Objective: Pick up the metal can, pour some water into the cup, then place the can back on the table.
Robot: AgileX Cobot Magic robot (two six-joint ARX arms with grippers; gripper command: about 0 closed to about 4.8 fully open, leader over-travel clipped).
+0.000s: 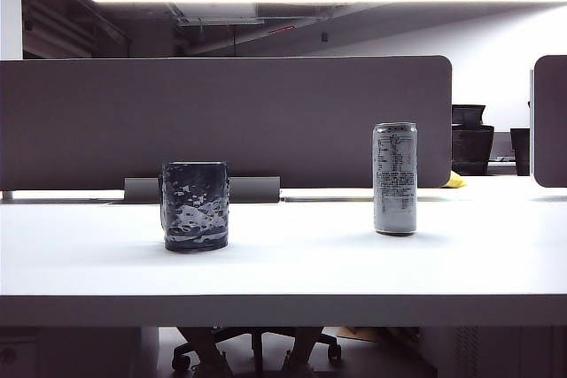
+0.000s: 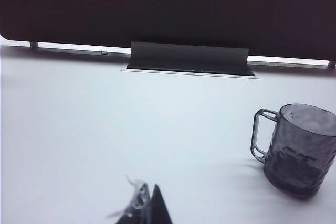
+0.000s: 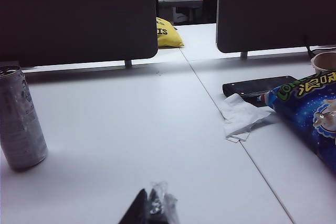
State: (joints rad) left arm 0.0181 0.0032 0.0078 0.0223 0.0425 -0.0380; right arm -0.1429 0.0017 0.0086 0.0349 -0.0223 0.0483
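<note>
- Right end effector point(image 3: 152, 208): only the dark tips show at the lower edge of the right wrist view, pressed together, nothing between them. Parked low and back from the work area, so nothing is grasped.
- Left end effector point(image 2: 144, 208): dark tips barely in frame in the left wrist view, close together by the look of it, but I cannot tell for sure whether fully closed; it holds nothing visible.
- Neither end effector appears in the exterior view, so both arms sit retracted, well apart from the objects.
- Metal can point(image 1: 394, 179): upright on the tabletop point(image 1: 283, 258), at about 3 o'clock from the cup in the exterior view, well apart from it. Standing on its base keeps it graspable from the side; it is on the right arm's side, so that arm looks the likely picker.
- Cup point(image 1: 195, 205): upright, mouth up, at 9 o'clock from the can. The left wrist view shows a handle on its side. Open top up means ready to receive water.
- No water visible anywhere.
- Clutter in the right wrist view: crumpled tissue point(image 3: 239, 119), blue snack bag point(image 3: 307, 111), dark flat device point(image 3: 257, 85), yellow bag point(image 3: 167, 34) beyond the partition point(image 1: 221, 121). All lie well apart from the can.
- Judgement: task not started; first step is reaching the can.
</note>
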